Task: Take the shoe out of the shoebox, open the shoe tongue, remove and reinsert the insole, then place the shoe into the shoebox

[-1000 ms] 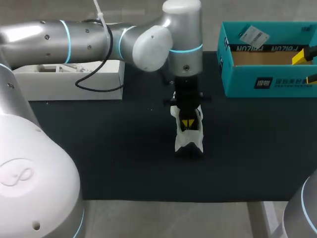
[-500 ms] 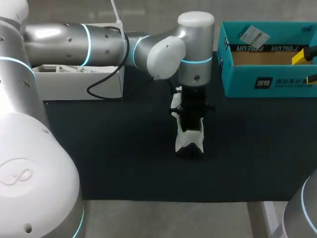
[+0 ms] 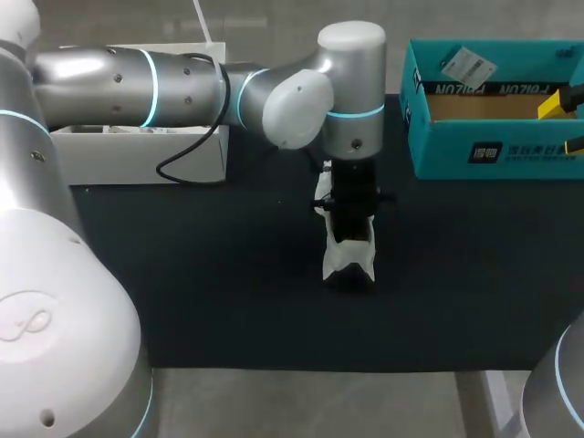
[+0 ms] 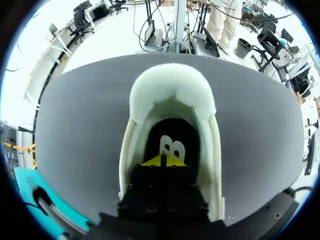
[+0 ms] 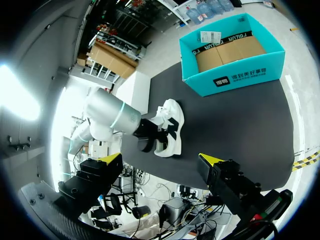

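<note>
The left gripper (image 4: 164,161) has sunk into the white shoe (image 3: 339,265), which stands well apart from the teal shoebox (image 3: 456,151). Its tips are together over the black insole (image 4: 172,132) — hold unclear. The right gripper (image 5: 160,161), at the shoebox, gapes empty. Insole removal seems in hand — next, a firm pinch and lift.

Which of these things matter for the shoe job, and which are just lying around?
For the job: white shoe, its insole, teal shoebox, left pincer inside the shoe.
Just lying about: white box at the table's far left.
</note>
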{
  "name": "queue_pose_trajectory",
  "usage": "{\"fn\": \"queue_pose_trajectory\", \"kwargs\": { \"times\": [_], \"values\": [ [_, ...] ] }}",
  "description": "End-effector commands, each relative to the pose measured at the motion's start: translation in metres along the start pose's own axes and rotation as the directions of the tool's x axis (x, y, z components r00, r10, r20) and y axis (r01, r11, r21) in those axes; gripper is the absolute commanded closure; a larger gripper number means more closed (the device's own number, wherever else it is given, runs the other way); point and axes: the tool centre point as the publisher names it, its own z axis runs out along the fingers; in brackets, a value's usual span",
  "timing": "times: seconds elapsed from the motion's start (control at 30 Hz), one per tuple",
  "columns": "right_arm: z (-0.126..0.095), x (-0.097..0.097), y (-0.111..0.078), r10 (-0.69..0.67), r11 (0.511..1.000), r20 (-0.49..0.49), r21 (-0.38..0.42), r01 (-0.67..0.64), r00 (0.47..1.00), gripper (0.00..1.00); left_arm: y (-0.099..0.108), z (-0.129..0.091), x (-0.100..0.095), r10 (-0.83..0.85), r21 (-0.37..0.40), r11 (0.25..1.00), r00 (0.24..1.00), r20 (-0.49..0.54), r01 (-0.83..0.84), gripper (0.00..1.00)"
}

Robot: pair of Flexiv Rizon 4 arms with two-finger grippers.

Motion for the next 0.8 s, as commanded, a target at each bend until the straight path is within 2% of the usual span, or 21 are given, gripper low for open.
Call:
{"fn": "queue_pose_trajectory", "kwargs": {
  "times": [0.03, 0.13, 0.27, 0.57, 0.67, 0.8],
  "values": [
    [0.001, 0.000, -0.001, 0.001, 1.000, 0.003, -0.001, -0.001, 1.000, 0.00, -0.016, -0.019, 0.008, 0.008, -0.060, 0.998, 1.000, 0.011, -0.007, 1.00],
    [0.001, 0.000, -0.001, 0.001, 1.000, 0.003, -0.001, -0.001, 1.000, 0.00, -0.026, -0.018, 0.007, 0.021, -0.056, 0.998, 1.000, 0.015, -0.020, 1.00],
    [0.001, 0.000, -0.001, 0.001, 1.000, 0.003, -0.001, -0.001, 1.000, 0.00, -0.034, -0.005, 0.009, 0.038, -0.033, 0.999, 0.999, 0.013, -0.037, 1.00],
    [0.001, 0.000, -0.001, 0.001, 1.000, 0.003, -0.001, -0.001, 1.000, 0.00, -0.028, 0.030, 0.010, 0.042, -0.020, 0.999, 0.999, 0.001, -0.042, 1.00],
    [0.001, 0.000, -0.001, 0.001, 1.000, 0.003, -0.001, -0.001, 1.000, 0.00, -0.029, 0.027, 0.008, 0.040, -0.017, 0.999, 0.999, 0.002, -0.040, 1.00],
    [0.001, 0.000, -0.001, 0.001, 1.000, 0.003, -0.001, -0.001, 1.000, 0.00, -0.031, 0.003, 0.007, 0.042, -0.032, 0.999, 0.999, 0.018, -0.041, 1.00]
  ]
}}
